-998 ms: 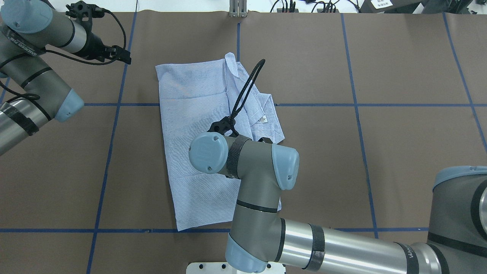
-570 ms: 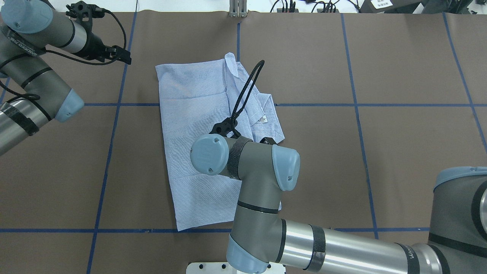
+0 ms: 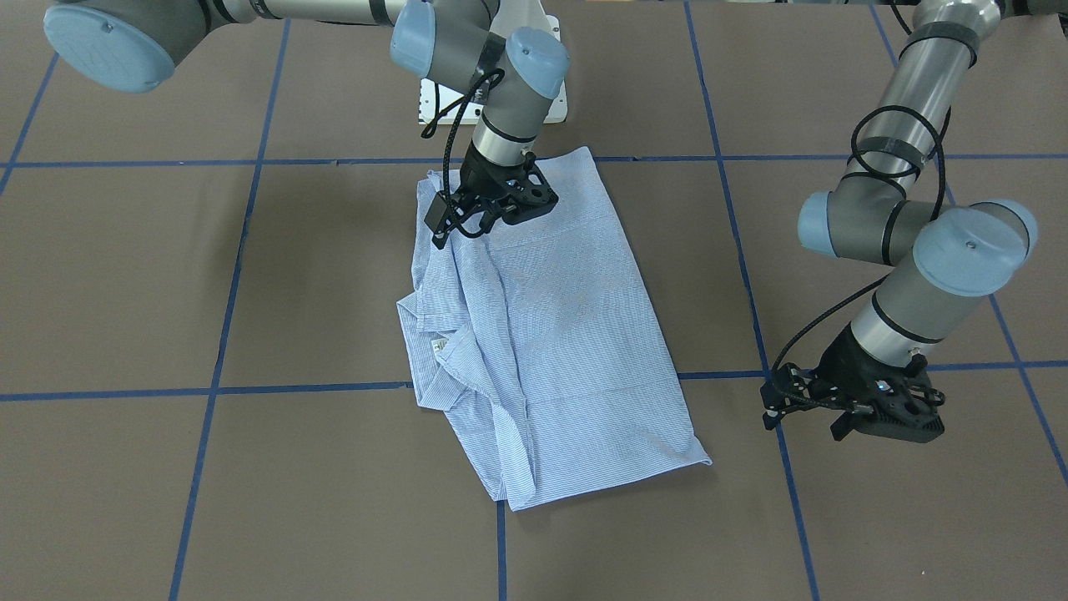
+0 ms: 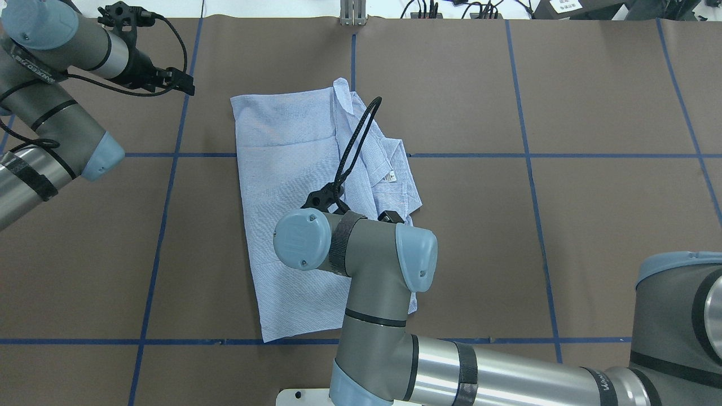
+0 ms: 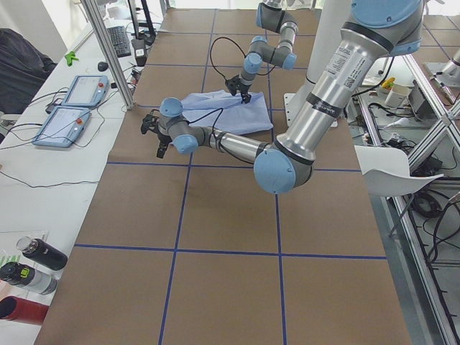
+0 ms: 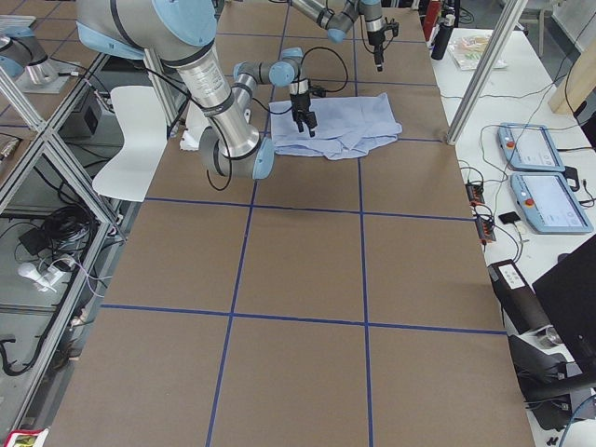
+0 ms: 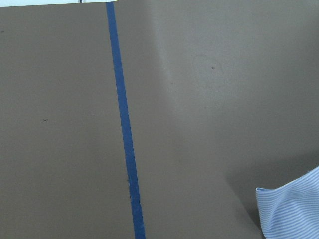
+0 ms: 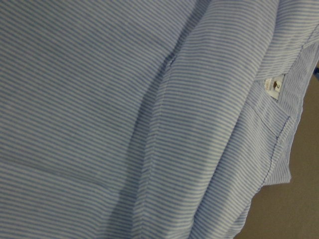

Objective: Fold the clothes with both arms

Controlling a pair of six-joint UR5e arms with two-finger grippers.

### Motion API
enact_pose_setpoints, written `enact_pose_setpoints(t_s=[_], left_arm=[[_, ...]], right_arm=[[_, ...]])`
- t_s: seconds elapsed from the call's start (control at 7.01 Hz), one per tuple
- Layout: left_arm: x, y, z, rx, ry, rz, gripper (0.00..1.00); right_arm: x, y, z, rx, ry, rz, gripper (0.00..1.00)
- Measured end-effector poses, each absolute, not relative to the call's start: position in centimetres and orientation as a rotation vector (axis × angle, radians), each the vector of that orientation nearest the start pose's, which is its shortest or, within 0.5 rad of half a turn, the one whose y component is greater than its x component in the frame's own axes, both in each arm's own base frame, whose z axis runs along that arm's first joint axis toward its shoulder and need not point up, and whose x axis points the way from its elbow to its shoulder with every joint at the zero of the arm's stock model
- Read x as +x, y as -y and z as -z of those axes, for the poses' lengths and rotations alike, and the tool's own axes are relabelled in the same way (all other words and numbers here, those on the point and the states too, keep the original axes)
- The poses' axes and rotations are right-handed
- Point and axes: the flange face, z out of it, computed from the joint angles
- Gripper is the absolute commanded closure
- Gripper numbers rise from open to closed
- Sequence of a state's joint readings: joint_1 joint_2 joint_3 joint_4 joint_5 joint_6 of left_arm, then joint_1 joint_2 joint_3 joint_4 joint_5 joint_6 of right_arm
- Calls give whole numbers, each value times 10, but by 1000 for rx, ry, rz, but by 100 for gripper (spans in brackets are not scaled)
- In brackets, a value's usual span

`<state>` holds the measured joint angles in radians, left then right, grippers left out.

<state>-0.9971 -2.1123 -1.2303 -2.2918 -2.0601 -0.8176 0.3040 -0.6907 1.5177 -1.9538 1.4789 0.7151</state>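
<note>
**Shirt (image 3: 567, 334) laid out lengthways, next fold not yet made**

Facing the robot: the shirt lies flat on the brown surface (image 3: 250, 292). Its long axis runs away from the robot at a slight slant. The rumpled collar side, with a white label (image 3: 440, 344), is toward the robot's right. The right end effector (image 3: 492, 207) hangs directly over the end nearest the robot, at or just above the cloth. Its fingers are parted. The left end effector (image 3: 868, 409) hovers over bare surface, apart from the far corner on the robot's left, and it is open too.

From overhead, the right wrist hides most of its own end effector and part of the shirt's middle. A black cable (image 4: 358, 135) loops above the collar.

In both side views the shirt sits mid-surface, and two tablets (image 5: 72, 108) lie well away on a side bench.

The left wrist camera shows a blue tape line (image 7: 124, 124) and one shirt corner at the lower right. The right wrist camera is filled with striped cloth, and no fingers show.

The right arm is clearly nearer. A two-armed fold would probably need the left one to travel in first.
</note>
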Motion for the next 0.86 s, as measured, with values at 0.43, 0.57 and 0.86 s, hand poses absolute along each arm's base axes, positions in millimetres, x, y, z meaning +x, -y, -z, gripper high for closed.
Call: enact_pose_setpoints(t_s=[0.43,0.57,0.86], left_arm=[[327,662,-421,401,-926,-5,0],[328,661,-420,402,-928,-7,0],[332,659,-417,403,-933,-13,0]], right_arm=[[-649,356,-201,323,297,530,0],[-641,369,-206,329,280,536,0],[-613,404,-224,332,243,546,0]])
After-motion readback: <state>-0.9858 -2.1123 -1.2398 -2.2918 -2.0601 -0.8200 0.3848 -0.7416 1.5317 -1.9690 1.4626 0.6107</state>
